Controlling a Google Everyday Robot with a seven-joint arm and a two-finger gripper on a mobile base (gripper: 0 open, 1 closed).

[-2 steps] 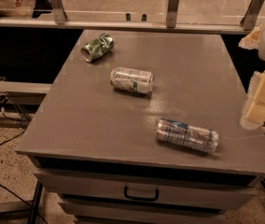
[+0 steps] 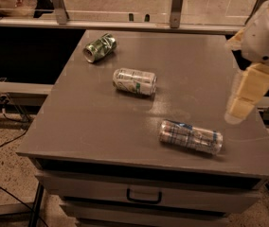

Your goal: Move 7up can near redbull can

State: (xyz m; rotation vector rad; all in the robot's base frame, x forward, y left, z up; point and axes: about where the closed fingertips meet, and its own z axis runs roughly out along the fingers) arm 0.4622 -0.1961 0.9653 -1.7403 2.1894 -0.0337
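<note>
- The grey, flat-topped bench (image 2: 101,122) takes up most of the view, with a drawer (image 2: 92,186) under its front edge.
- The robot's white, rounded arm (image 2: 267,32) comes in at the upper right, over the bench's right edge.
- The pale yellow gripper (image 2: 241,109) hangs from that arm above the right edge, about halfway along it. It touches no can, and it is fully open.
- The slim, long silver redbull can (image 2: 191,136) with blue checked panels lies on its side near the front right corner.
- The silver-white 7up can (image 2: 135,81) with green markings lies on its side near the bench's middle, well apart from the redbull can.
- The dented dark-green can (image 2: 100,48) lies on its side near the back left corner.
</note>
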